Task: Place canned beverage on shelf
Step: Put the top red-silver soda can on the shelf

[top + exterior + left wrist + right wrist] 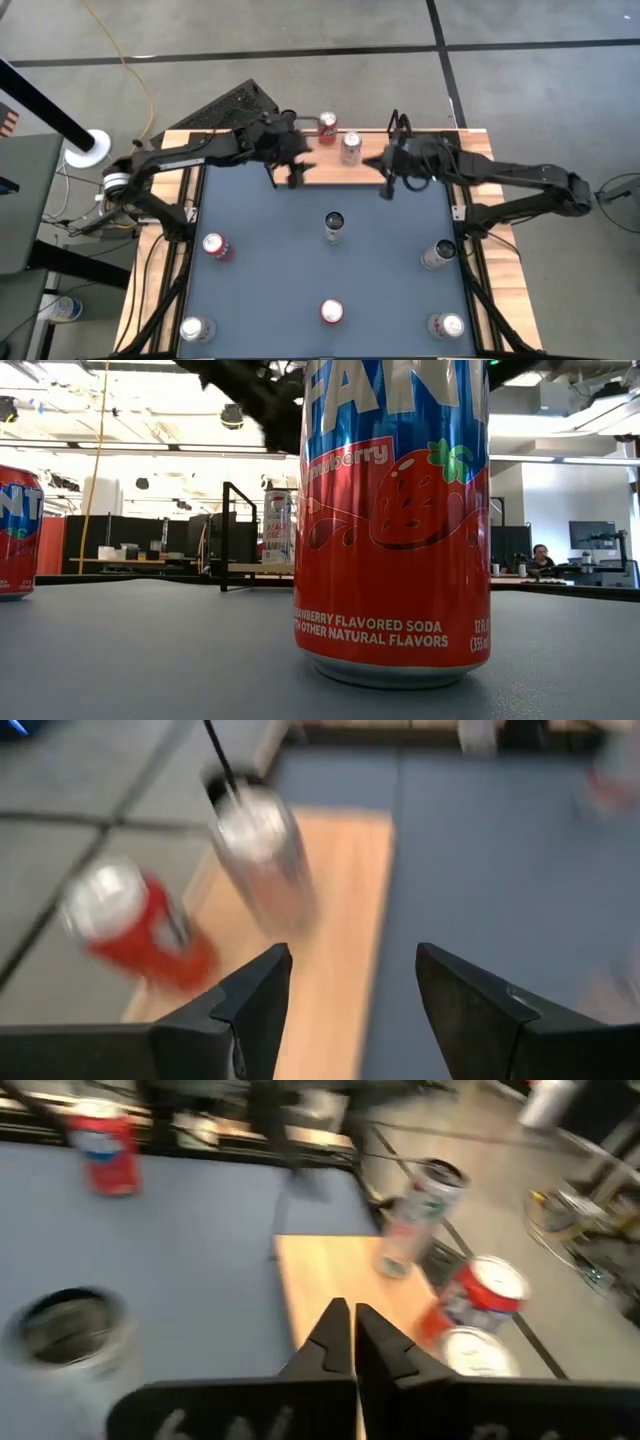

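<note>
From above, both arms reach toward the far edge of the dark blue table top (270, 260), where the shelf (335, 172), a small light-wood board, lies between them. Three cans stand at that board: a red can (327, 125) at its far edge, a silver can (350, 148) just beside it, nearer the middle, and a dark-topped silver can at its left end. The left gripper (292, 168) hangs over the left end of the shelf; its wrist camera shows the two dark fingers (255, 1005) spread apart with nothing between them, the silver can (262, 860) and red can (135, 925) ahead of them and the wood board (335, 935) below. The right gripper (388, 180) hangs at the right end of the shelf; its fingers (335, 1342) are pressed together, empty, pointing over the board (335, 1280) toward the silver can (415, 1215) and the red can (478, 1295). Six more cans stand apart on the table top: a dark-topped one (334, 226) near the middle, a red one (215, 247) to the left, a silver one (438, 254) to the right, and three along the near edge, silver (195, 328), red (331, 313) and silver (447, 326). The table-level camera is filled by a red strawberry soda can (395, 520) close up, with another red can (18, 530) at the left edge and the shelf's black wire frame (238, 530) and a silver can (278, 525) far behind.
</note>
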Available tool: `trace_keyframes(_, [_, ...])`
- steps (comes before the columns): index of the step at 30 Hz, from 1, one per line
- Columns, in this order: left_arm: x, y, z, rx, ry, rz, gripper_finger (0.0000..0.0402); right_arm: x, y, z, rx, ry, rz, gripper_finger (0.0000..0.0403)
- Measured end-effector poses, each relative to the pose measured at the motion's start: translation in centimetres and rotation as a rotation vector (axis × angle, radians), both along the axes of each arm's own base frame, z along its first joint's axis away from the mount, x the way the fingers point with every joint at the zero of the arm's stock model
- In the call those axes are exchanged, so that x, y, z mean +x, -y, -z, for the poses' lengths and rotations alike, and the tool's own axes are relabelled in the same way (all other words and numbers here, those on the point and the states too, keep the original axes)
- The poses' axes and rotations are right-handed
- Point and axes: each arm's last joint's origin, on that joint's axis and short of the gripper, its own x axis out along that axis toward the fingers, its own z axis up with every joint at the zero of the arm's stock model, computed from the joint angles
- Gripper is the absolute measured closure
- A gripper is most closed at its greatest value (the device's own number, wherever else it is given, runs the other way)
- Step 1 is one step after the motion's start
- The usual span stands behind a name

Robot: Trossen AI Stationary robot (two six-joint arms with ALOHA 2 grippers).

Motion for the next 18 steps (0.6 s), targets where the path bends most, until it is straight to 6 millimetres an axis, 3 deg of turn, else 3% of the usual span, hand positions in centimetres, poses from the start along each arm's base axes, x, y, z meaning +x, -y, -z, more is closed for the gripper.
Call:
trace_keyframes(4, [-3.2,2.9,0.5,0.048,-0.034,-0.026,0.0199,1.5,3.3,-0.8,0.065,-0.033,0.015,0.0338])
trace_keyframes(8, [-7.2,5.2,0.6,0.135,0.082,-0.067,0.0209,3.3,6.4,-0.9,0.117,-0.083,0.046,0.0282])
trace_keyframes(14, [-13.2,7.1,2.3,0.126,0.299,-0.056,0.0217,5.4,10.3,-0.4,0.171,-0.178,0.121,0.0194])
trace_keyframes(18, [-16.1,7.9,4.0,0.118,0.414,-0.071,0.0217,6.2,11.9,-0.1,0.200,-0.249,0.137,0.0147])
